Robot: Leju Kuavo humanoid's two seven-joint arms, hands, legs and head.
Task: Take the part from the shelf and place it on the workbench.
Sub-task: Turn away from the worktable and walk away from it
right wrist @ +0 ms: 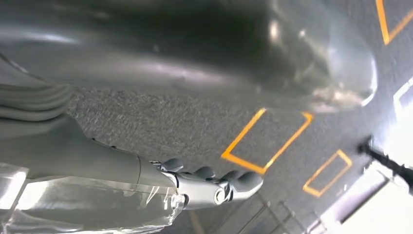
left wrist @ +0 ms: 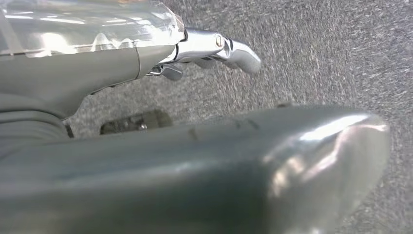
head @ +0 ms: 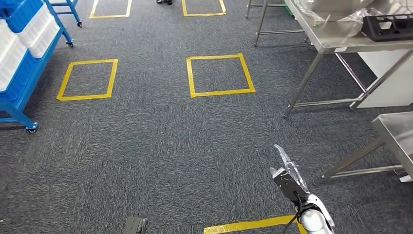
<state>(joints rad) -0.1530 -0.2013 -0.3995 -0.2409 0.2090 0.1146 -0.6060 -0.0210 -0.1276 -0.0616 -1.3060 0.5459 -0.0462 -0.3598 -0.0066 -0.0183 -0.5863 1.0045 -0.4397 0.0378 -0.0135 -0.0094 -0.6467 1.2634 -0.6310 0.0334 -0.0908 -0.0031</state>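
Note:
The blue wheeled shelf (head: 22,80) stands at the far left and carries white bins (head: 36,27); I cannot make out the part in them. At the upper right stands the steel workbench (head: 341,38). My right hand (head: 287,165) hangs low at the bottom right over the carpet, far from both. Its fingers (right wrist: 214,187) are stretched out with nothing in them, and a clear film covers the back of the hand. My left hand (left wrist: 204,46) also hangs over the carpet, fingers extended and holding nothing.
A black tray (head: 389,27) and a clear plastic bag (head: 336,14) lie on the workbench. A second steel table (head: 397,134) juts in at the right edge. Yellow tape squares (head: 220,75) (head: 88,79) mark the grey carpet, with a tape strip (head: 253,225) near my feet.

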